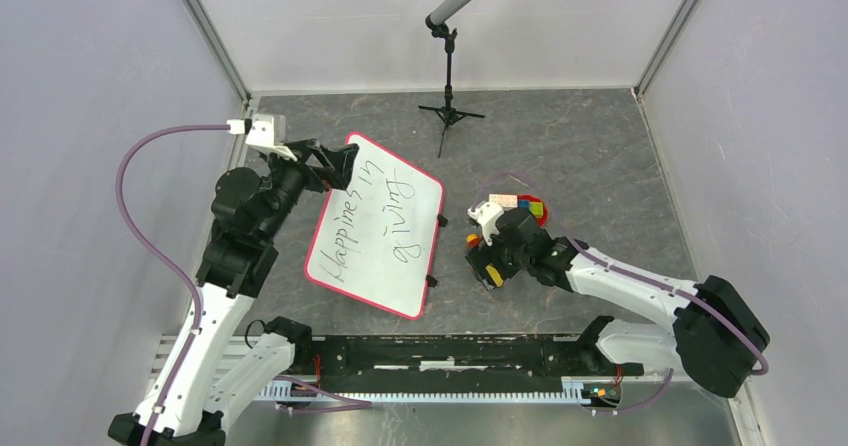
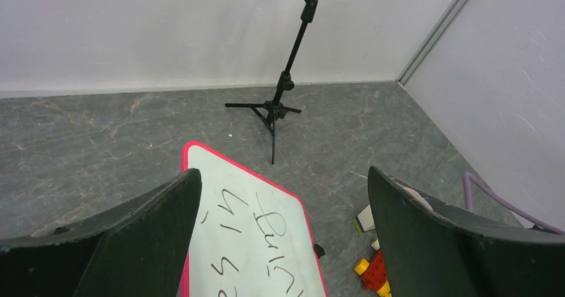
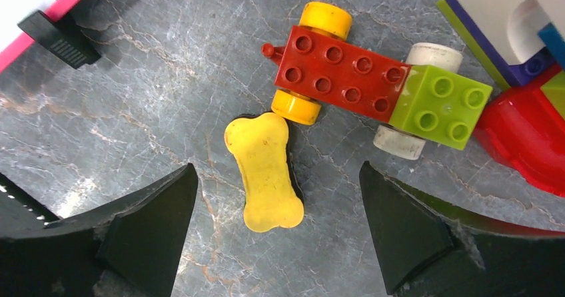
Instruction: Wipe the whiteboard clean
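Nearest the camera above, a black rail (image 1: 440, 351) is running across the near edge of a grey marbled table (image 1: 600, 146), with the two arm bases at its ends.

From the right base, the arm is reaching leftward and the right gripper (image 1: 487, 263) is hovering low over a cluster of toys. Its wrist view is showing the right gripper (image 3: 276, 167) with its jaws spread wide and holding nothing. A yellow bone (image 3: 265, 172) is lying flat on the table in the gap between them (a dark edge is peeking out beneath it, too little to identify). Just beyond the bone, and touching its far end, a toy car (image 3: 340, 77) of red and green bricks on yellow and white wheels is sitting. More blocks (image 3: 526, 144) are lying to the car's right. A black clip (image 3: 60, 40) is jutting from the pink frame at the upper left of that view.

The whiteboard (image 1: 375, 228) is lying flat on the table, left of centre and turned at an angle, close beside the toys. Black handwriting is covering it.

The left gripper (image 1: 335, 166) is hanging above the board's far left corner. Seen from its wrist, the left gripper (image 2: 283, 174) is showing jaws wide apart and empty, with the whiteboard (image 2: 246, 237) below.

Farthest back, a mic stand (image 1: 450, 91) is standing near the rear wall.
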